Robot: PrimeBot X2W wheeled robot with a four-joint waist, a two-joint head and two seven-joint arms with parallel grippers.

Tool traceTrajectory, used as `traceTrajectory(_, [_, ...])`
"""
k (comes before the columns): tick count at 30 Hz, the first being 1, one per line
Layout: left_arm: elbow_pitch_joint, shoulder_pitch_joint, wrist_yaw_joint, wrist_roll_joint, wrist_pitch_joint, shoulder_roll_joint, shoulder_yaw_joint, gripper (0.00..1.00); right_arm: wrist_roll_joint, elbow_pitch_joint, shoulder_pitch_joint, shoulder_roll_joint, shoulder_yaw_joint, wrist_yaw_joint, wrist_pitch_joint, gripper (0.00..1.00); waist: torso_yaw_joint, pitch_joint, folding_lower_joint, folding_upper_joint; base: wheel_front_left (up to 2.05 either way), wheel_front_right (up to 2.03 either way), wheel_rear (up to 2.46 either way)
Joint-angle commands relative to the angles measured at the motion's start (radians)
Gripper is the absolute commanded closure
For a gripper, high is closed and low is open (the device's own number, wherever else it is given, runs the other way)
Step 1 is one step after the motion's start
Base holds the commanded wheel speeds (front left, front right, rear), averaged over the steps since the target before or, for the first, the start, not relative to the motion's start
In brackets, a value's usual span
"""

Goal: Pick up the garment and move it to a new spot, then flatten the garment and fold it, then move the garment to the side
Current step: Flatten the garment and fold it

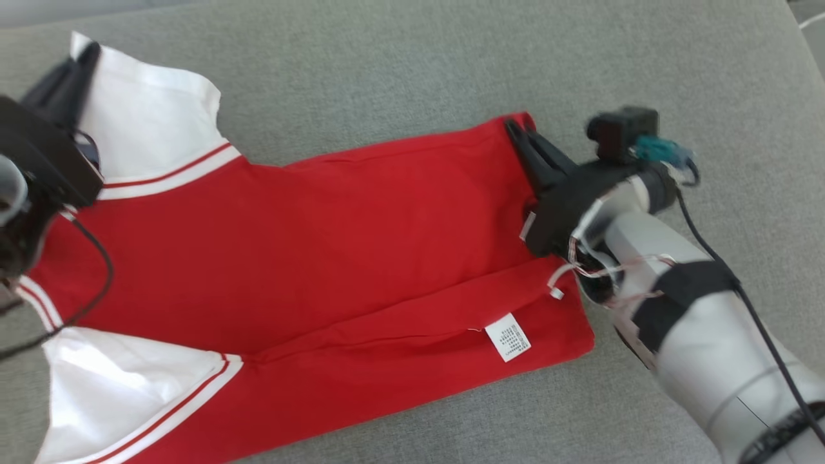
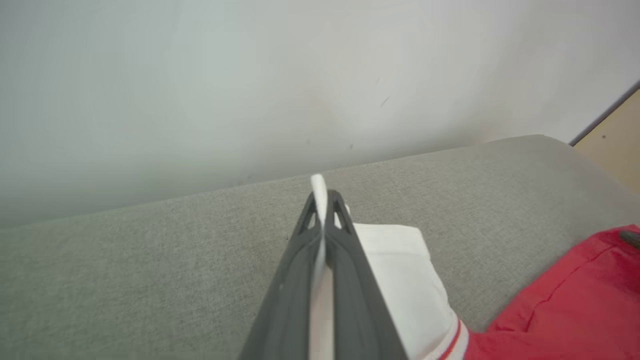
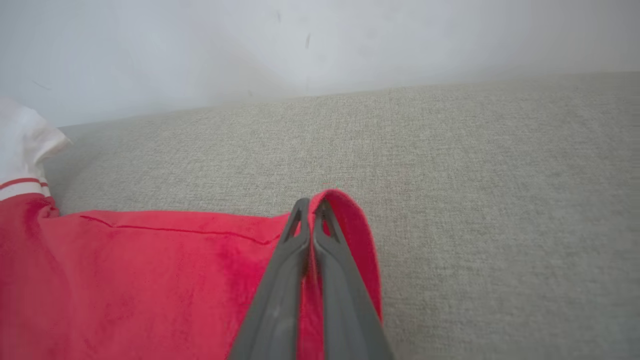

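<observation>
The garment (image 1: 309,258) is a red shirt with white, red-striped sleeves, spread on the grey cushion with a fold along its near side and a white care label (image 1: 508,337) showing. My left gripper (image 1: 84,58) is at the far left, shut on the edge of the far white sleeve (image 2: 400,270); the cloth shows between its fingers (image 2: 345,250). My right gripper (image 1: 515,132) is shut on the red hem corner (image 3: 350,220) at the far right of the shirt. Red fabric wraps around its fingertips (image 3: 300,220) in the right wrist view.
Grey cushion (image 1: 412,71) extends beyond and to the right of the shirt. A pale wall (image 2: 250,75) rises behind the cushion's far edge. A strip of wooden floor (image 2: 615,140) shows at the right of the left wrist view.
</observation>
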Motion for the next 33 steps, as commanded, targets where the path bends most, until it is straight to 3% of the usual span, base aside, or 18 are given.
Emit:
traceTrajectory(1, [-0.024,0.022,0.002,-0.004,-0.02,0.012,-0.003,1.0,0.02,-0.02,0.024,-0.031,0.004,-0.002,-0.006,1.0,0.024,-0.028,0.0,-0.0001,0.0,0.0,0.0])
traceTrajectory(9, [-0.199,0.151,0.004,-0.038,-0.111,0.071,-0.005,1.0,0.149,-0.225,0.167,-0.185,0.03,-0.002,0.002,1.0,0.062,-0.111,0.0,-0.0001,0.0,0.0,0.0])
traceTrajectory(16, [-0.341,0.263,0.005,-0.06,-0.146,0.138,-0.008,1.0,0.222,-0.322,0.255,-0.266,0.036,-0.002,0.03,1.0,0.076,-0.147,0.0,-0.0001,0.0,0.0,0.0])
traceTrajectory(23, [-0.489,0.403,0.014,-0.076,-0.186,0.199,0.003,1.0,0.272,-0.362,0.322,-0.313,0.037,-0.002,0.04,1.0,0.113,-0.166,0.0,-0.0001,0.0,0.0,0.0])
traceTrajectory(33, [-0.638,0.577,0.021,-0.038,-0.201,0.202,0.067,1.0,0.323,-0.38,0.391,-0.368,0.039,-0.002,0.048,1.0,0.173,-0.198,0.0,-0.0001,0.0,0.0,0.0])
